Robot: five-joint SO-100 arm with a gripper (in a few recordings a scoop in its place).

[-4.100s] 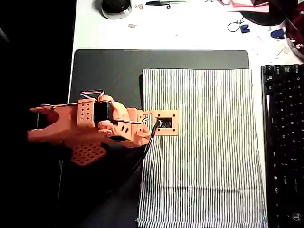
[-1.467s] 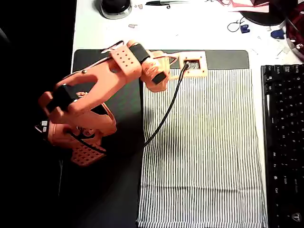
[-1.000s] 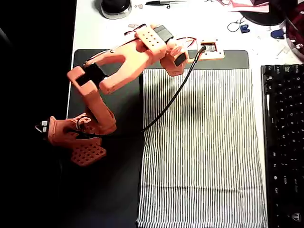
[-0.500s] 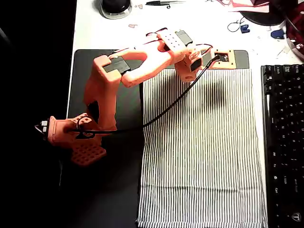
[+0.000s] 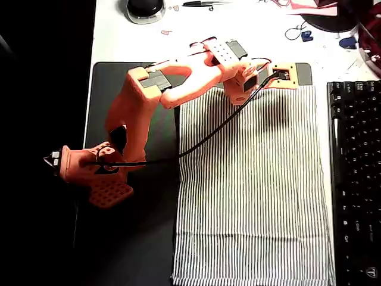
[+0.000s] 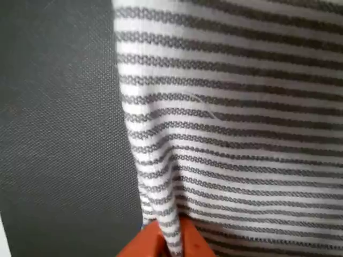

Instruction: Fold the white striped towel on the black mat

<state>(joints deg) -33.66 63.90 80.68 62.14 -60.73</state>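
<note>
We have swung right along the towel's top edge, our gripper now pinching that hem, the long cloth stretching away below.

The white striped towel lies on the right part of the black mat. A keyboard sits right of both. The gripper meets the towel's far edge, apparently pinching it.
</note>
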